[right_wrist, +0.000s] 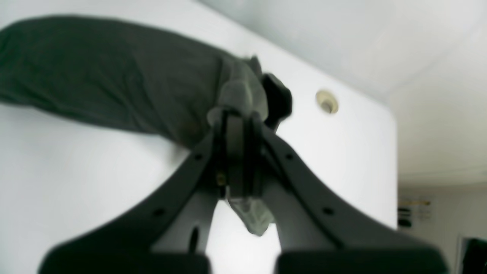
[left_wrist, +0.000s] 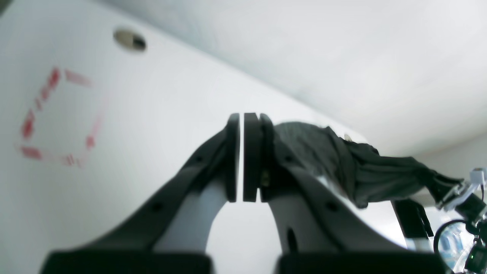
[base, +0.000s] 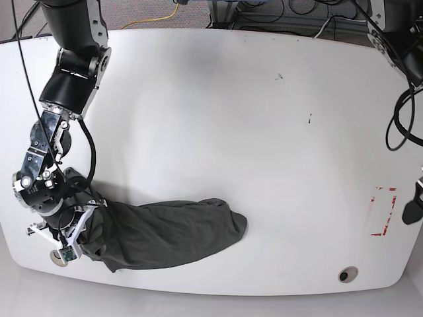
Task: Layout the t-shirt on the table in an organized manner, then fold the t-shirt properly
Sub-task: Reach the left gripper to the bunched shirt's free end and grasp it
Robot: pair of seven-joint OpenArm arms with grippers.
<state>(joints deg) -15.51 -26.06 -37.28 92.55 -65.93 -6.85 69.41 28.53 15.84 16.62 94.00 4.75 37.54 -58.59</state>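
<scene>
Glossy white table point(base: 218, 132), wide and curved at the edges. Dark charcoal t-shirt point(base: 165, 241) bunched into a long wrinkled roll near the front edge, toward the right arm's side. Right gripper point(right_wrist: 237, 125) clamped tight on one end of the t-shirt, cloth pinched between the jaws and poking out below. Left gripper point(left_wrist: 241, 156) closed on nothing, jaws nearly touching, well apart from the shirt, near the red tape rectangle point(base: 383, 211). Round grommet hole point(base: 347, 273) at the front edge.
</scene>
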